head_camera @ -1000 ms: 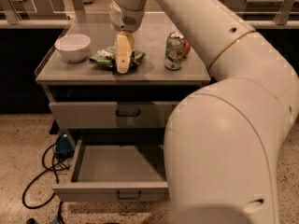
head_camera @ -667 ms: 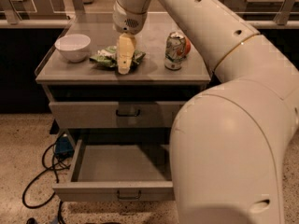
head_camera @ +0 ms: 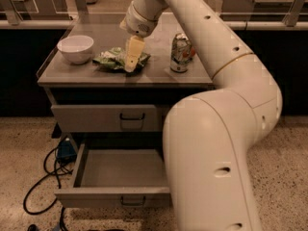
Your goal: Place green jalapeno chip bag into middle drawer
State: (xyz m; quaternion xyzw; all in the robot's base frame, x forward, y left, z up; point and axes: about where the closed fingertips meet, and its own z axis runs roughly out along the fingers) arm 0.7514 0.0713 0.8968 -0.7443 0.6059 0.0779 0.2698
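Nearest you, the arm (head_camera: 211, 162) bulks over the right of the view. Over the last second its elbow has drawn in, so floor now shows to its right where it filled the edge before. Behind it the middle drawer (head_camera: 120, 170) stands pulled out as it did, with dark cables (head_camera: 43, 177) on the floor to its left and the upper drawer (head_camera: 110, 118) shut above. On the cabinet top (head_camera: 192, 78) the green jalapeno chip bag (head_camera: 110, 59) lies where it lay, between the white bowl (head_camera: 75, 48) and the soda can (head_camera: 180, 53). Your gripper (head_camera: 129, 67) points down onto the bag's right part, tip above the foil, hardly shifted. It is open.
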